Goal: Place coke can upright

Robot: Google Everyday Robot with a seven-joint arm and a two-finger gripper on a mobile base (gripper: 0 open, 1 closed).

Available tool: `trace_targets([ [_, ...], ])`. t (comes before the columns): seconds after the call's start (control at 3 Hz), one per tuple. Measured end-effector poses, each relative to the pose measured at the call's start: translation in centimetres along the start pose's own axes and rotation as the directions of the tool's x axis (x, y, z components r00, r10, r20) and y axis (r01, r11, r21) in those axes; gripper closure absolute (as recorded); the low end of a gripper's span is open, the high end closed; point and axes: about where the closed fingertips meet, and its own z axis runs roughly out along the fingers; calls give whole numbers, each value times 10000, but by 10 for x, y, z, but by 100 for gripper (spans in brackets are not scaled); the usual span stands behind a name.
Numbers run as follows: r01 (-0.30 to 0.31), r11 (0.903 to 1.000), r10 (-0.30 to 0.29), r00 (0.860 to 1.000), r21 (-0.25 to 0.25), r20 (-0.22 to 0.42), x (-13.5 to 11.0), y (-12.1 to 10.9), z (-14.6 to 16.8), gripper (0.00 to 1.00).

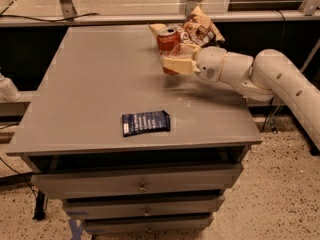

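The red coke can is upright, silver top up, above the back right of the grey table. My gripper reaches in from the right on a white arm and is shut on the coke can, its tan fingers clasping the can's lower half. The can's base shows just below the fingers, held above the tabletop.
A brown-and-cream crisp bag lies at the table's back right edge, just behind the can and gripper. A flat dark blue packet lies near the front edge. Drawers sit under the tabletop.
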Motion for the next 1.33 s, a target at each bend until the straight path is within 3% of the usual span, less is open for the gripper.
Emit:
trace_targets([
  [1.0, -847, 9959, 835, 9958, 305, 361, 26, -7, -73, 100],
  [1.33, -1076, 9938, 1066, 9936, 265, 371, 35, -6, -87, 82],
])
